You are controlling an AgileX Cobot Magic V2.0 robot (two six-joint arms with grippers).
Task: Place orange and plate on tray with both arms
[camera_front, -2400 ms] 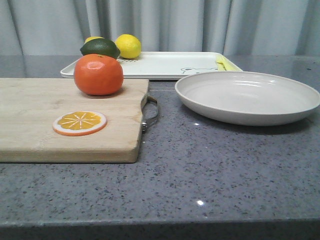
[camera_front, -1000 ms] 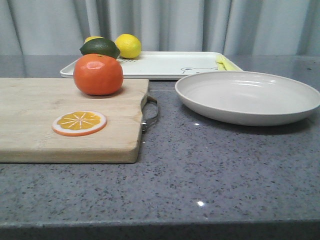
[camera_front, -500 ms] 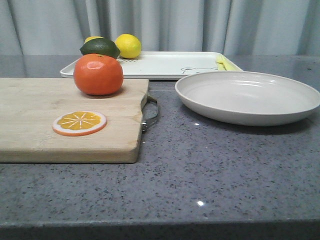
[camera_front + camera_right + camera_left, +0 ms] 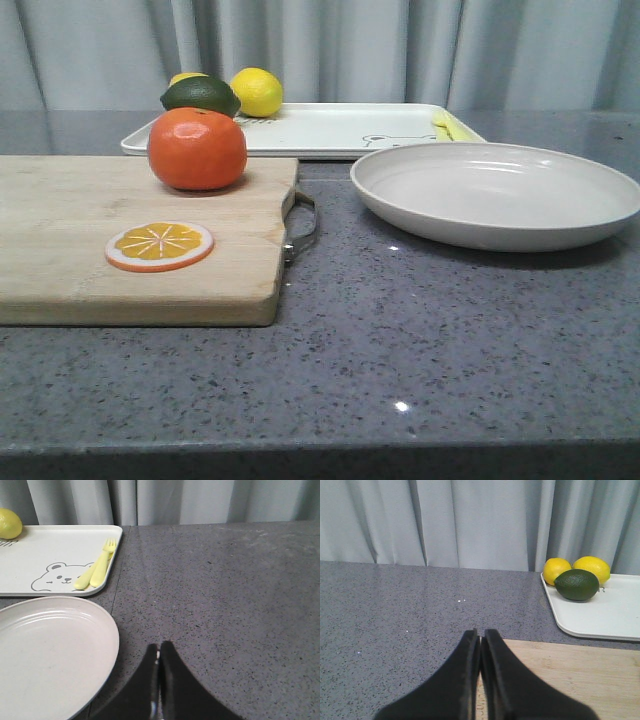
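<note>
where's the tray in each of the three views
Front view: the tray lies at the back of the table, behind the orange and plate.
Left wrist view: its corner shows at the right edge.
Right wrist view: upper left, bear drawing visible.
Shared landmark: the lemon on it.

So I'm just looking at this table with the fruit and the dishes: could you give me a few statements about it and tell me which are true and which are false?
1. The orange sits on the wooden cutting board. True.
2. The plate is already on the tray. False: it rests on the grey counter, in front of the tray.
3. A flat orange slice lies on the board, nearer the camera than the orange. True.
4. The left pincer is wide open. False: its jaws are closed together, holding nothing.
5. The tray is bare. False: lemons, a dark green fruit and a yellow fork are on it.
</note>
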